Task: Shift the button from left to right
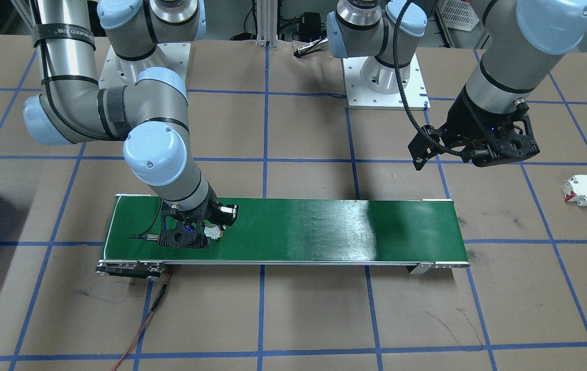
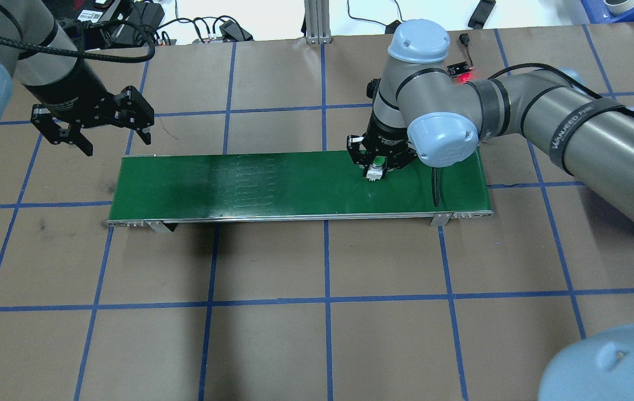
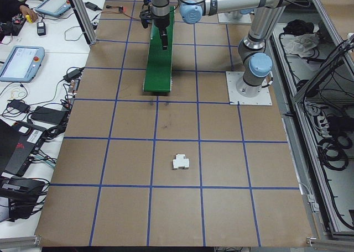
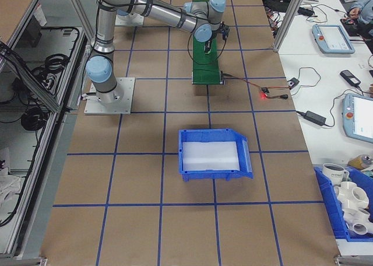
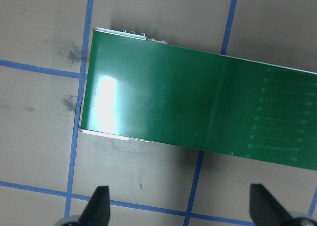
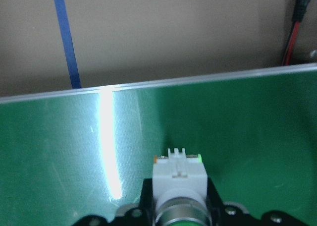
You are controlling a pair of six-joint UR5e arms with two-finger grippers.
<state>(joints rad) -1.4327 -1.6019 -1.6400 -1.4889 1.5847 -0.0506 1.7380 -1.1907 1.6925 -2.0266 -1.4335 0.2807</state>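
You can see the small white push-button unit with a round green cap (image 2: 374,171) clamped between the fingers of the right gripper (image 2: 379,165) over the right end of the long green conveyor belt (image 2: 272,186), while the left gripper (image 2: 89,123) hovers with fingers apart beyond the belt's left end.

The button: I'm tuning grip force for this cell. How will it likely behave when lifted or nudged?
The button looks like rigid moulded plastic, so probably stiff, not floppy. It is far smaller than the right gripper around it, so likely light. Its round cap might roll it on its side, while the boxy white body should resist. On the glossy green belt it may slide easily.
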